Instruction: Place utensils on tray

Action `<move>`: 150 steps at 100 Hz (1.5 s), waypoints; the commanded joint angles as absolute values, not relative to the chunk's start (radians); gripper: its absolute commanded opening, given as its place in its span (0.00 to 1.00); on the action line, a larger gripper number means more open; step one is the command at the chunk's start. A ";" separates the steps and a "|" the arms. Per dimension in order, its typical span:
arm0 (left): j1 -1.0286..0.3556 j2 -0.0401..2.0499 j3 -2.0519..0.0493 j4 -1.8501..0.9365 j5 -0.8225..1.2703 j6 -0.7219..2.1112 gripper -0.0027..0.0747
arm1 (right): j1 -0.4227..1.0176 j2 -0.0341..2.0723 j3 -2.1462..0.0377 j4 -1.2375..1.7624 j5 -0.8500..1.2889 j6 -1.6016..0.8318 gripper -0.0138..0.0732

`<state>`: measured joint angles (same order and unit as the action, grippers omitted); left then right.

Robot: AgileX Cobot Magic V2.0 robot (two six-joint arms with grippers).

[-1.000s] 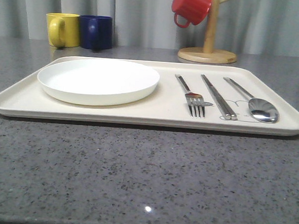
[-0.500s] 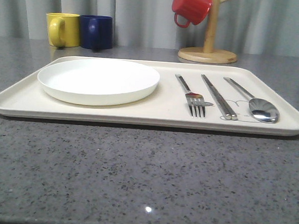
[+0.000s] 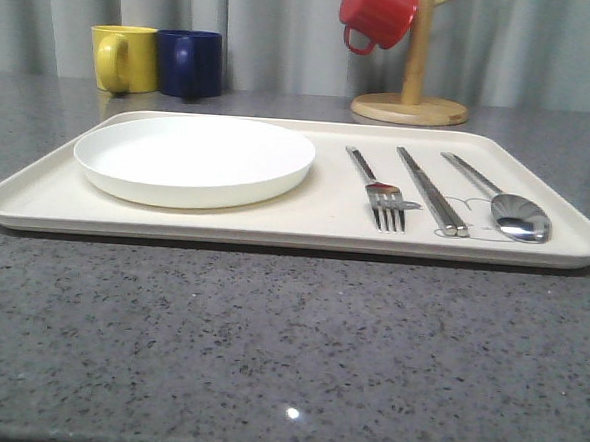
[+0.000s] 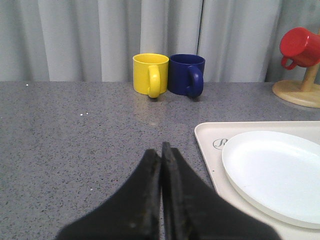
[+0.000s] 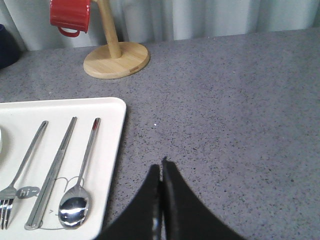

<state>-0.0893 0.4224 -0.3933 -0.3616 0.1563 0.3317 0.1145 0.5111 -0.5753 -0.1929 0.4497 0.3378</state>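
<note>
Nothing moved; utensils (image 3: 432, 191) on tray (image 3: 36, 201) (claws closed).

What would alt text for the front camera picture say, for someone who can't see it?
A cream tray on a grey speckled table holds a white plate on the left and a fork, chopsticks and spoon side by side on the right. Behind stand a yellow mug, blue mug and a red mug hanging on a wooden stand.

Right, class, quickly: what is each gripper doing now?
Left gripper: closed, holding nothing.
Right gripper: closed, holding nothing.
</note>
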 commanded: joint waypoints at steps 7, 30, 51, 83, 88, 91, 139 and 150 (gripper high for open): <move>-0.086 0.430 -0.422 -0.373 0.077 0.333 0.01 | 0.109 0.511 -0.600 -0.211 0.370 0.327 0.08; -0.086 0.430 -0.422 -0.373 0.077 0.333 0.01 | 0.109 0.479 -0.582 -0.205 0.303 0.285 0.08; -0.086 0.430 -0.422 -0.373 0.077 0.333 0.01 | 0.089 0.344 -0.467 -0.095 0.170 0.131 0.08; -0.086 0.430 -0.422 -0.373 0.077 0.333 0.01 | 0.018 0.114 -0.206 0.033 0.034 0.031 0.08; -0.086 0.430 -0.422 -0.373 0.077 0.333 0.01 | 0.018 0.080 -0.167 0.033 0.010 0.031 0.08; -0.086 0.430 -0.422 -0.373 0.077 0.333 0.01 | 0.018 0.056 -0.142 0.032 0.000 0.031 0.08; -0.086 0.430 -0.422 -0.373 0.077 0.333 0.01 | 0.017 -0.031 0.010 0.032 -0.137 0.031 0.08; -0.086 0.430 -0.422 -0.373 0.077 0.333 0.01 | 0.017 -0.031 0.010 0.032 -0.136 0.031 0.08</move>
<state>-0.0893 0.4224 -0.3933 -0.3616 0.1563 0.3317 0.0220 -0.0105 0.0268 0.0319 -0.0445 0.0436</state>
